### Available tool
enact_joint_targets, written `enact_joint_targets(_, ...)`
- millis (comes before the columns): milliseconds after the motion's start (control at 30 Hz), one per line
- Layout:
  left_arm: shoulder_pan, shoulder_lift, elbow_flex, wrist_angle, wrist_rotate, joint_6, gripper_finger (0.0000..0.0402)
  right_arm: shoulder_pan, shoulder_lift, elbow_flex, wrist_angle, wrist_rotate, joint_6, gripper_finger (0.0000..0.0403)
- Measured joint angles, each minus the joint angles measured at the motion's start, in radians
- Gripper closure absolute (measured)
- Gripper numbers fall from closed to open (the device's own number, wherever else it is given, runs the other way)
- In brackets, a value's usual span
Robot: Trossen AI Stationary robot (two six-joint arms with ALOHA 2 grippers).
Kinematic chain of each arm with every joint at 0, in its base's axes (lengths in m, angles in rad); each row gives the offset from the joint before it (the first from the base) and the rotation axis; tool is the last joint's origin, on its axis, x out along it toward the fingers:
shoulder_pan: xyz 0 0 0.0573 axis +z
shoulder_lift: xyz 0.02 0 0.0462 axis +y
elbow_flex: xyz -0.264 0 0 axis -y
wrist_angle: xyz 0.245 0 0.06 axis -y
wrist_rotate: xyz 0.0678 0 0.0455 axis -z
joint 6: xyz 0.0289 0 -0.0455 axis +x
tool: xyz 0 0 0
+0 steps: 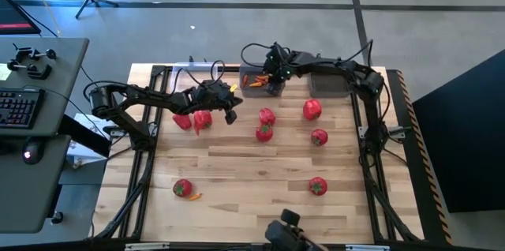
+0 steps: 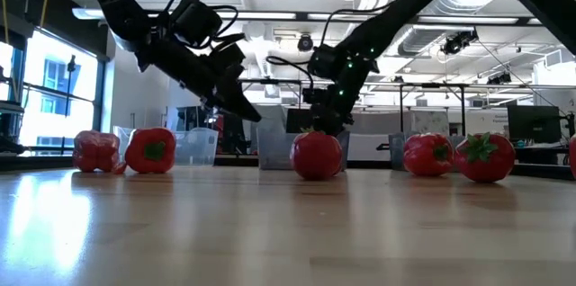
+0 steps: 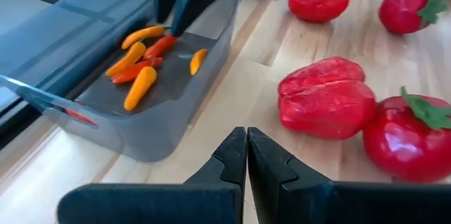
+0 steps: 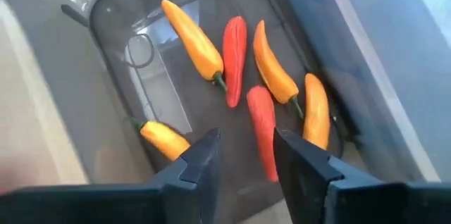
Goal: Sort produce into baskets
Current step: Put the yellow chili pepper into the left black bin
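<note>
**A:** Your right claw hangs over the middle grey bin at the table's far edge, fingers parted and holding nothing. A red chilli lies in the bin right under the gap, among the other chillies, so that bin looks like the chilli one.

**B:** And the left?

**A:** Left claw is pinched shut on nothing, near that bin, with a pepper and tomato beside it. Not lined up for those. Peppers and tomatoes sit loose across the table, one with a chilli by the near edge. I'd say you're still early.
</note>
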Motion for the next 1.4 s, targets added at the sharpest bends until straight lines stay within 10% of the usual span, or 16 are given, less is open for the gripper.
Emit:
enact_joint_targets(300, -0.005, -0.057, 0.035, -0.13, 0.007, 0.056, 0.0401, 0.014, -0.13, -0.07, 0.149, -0.042, -0.024, 0.0394)
enact_joint_targets(667, -0.083, -0.238, 0.038, -0.347, 0.088, 0.07, 0.0401, 0.112, -0.308, -0.477, 0.672, -0.05, 0.139, 0.0399)
enact_joint_targets(900, -0.245, -0.286, 0.167, -0.762, 0.028, 0.024, 0.0401, 0.192, -0.484, -0.67, 0.807, 0.064, 0.2, 0.0402)
enact_joint_targets(1400, -0.657, -0.248, 0.315, -1.237, -0.006, -0.574, 0.0401, 0.233, -0.616, -0.902, 1.014, 0.074, 0.216, 0.0403)
